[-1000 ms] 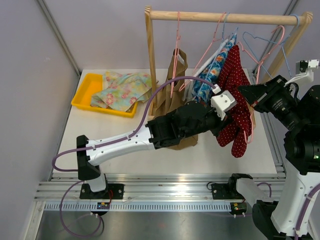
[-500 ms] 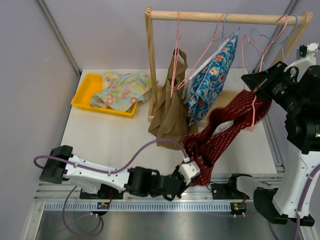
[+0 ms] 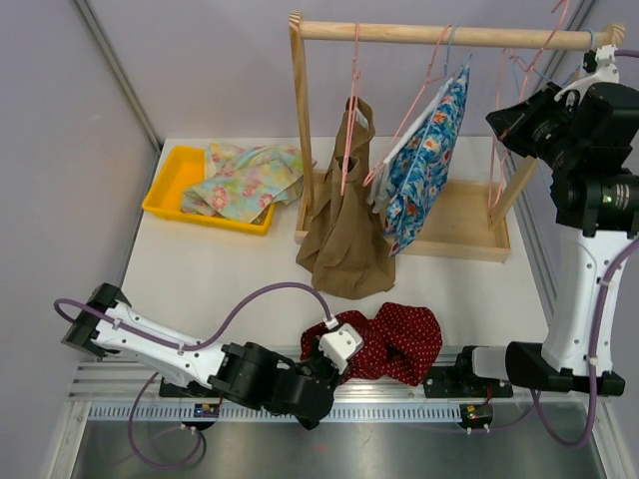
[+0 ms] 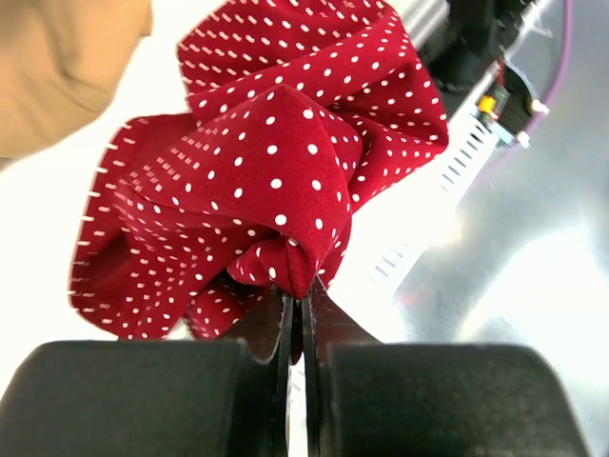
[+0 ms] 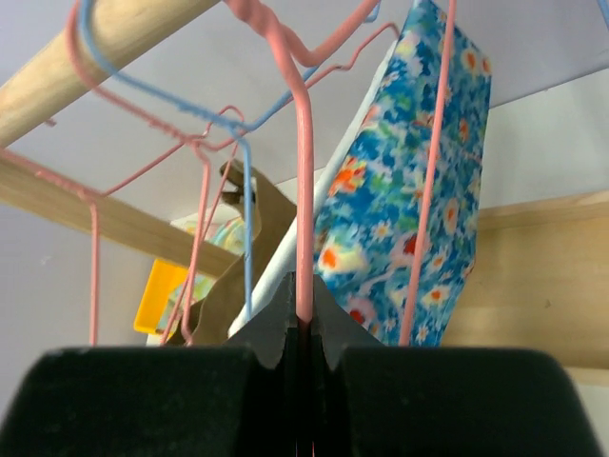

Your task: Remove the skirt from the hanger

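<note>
Red dotted skirt (image 3: 399,344) lies off the hanger (image 5: 303,190), heaped at the near edge of the table (image 3: 220,279).

The skirt sits crumpled between the two arm bases, in front of the tan garment (image 3: 344,235) and apart from it. The left gripper (image 4: 297,307) is low over the table edge with its jaws pressed almost together, pinching a fold of the skirt. The right gripper (image 5: 303,319) is high by the right end of the rail (image 3: 439,35), its jaws closed tight on the bare pink wire of the hanger; whether the hook is on the rail I cannot tell. A blue floral garment (image 3: 424,165) hangs beside the tan one. More floral cloth fills the yellow tray (image 3: 165,190) at far left.
</note>
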{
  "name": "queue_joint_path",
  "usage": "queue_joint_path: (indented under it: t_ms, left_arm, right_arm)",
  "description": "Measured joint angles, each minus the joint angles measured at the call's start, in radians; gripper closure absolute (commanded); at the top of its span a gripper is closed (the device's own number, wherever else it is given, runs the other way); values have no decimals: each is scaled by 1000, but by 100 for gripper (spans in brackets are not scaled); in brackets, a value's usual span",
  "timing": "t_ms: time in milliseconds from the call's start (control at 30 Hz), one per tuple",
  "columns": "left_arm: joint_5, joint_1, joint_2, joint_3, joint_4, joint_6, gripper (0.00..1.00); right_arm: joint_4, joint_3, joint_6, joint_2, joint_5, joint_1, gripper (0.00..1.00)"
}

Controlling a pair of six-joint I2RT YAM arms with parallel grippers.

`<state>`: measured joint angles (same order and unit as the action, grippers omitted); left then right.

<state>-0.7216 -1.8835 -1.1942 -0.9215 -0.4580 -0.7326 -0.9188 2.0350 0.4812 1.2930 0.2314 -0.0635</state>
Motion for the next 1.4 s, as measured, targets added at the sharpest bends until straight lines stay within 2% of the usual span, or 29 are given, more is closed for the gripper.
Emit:
queue_joint_path:
  t_ms: [200, 300, 533, 633, 667, 733, 767, 933, 1067, 1167, 1233, 1300, 1367, 1400]
  left_arm:
    - [-108, -1, 12, -127, -217, -10, 100]
    - [-173, 13, 14, -236, -358, 0, 100]
    - [-263, 169, 37, -498, -501, 188, 100]
    - [-261, 346, 47, -587, -502, 326, 100]
    - [-263, 400, 51, -604, -493, 360, 100]
    - [-245, 558, 61, -650, -468, 462, 100]
    - [-225, 637, 61, -683, -455, 509, 100]
    - [-111, 997, -25, -917, -395, 661, 100]
    - [0, 1296, -228, -1218, -372, 728, 100]
    - [70, 1448, -387, -1404, -362, 741, 100]
    - [110, 1521, -453, -1429, -348, 739, 100]
    - [129, 1569, -477, -1365, -330, 729, 99]
    - [151, 1594, -459, -1191, -302, 695, 67]
    - [161, 1606, -456, -1145, -299, 687, 31]
  right_arm:
    - [45, 17, -18, 141, -36, 0, 100]
    - [63, -35, -21, 161, -39, 0, 100]
    - [89, -148, -25, 108, -40, 0, 100]
    - [84, -171, -29, 66, -51, 0, 78]
    - [84, -177, -30, 51, -59, 0, 47]
    - [83, -198, -31, 18, -75, 0, 20]
    - [84, -208, -36, 1, -85, 0, 2]
    - [84, -262, -44, -68, -120, 0, 1]
    - [85, -306, -43, -107, -135, 0, 0]
    - [84, -342, -42, -139, -134, 0, 0]
    - [83, -354, -40, -159, -134, 0, 1]
    - [84, -354, -40, -176, -135, 0, 1]
    - [83, -354, -40, -196, -137, 0, 1]
    - [83, -354, -40, -207, -137, 0, 1]
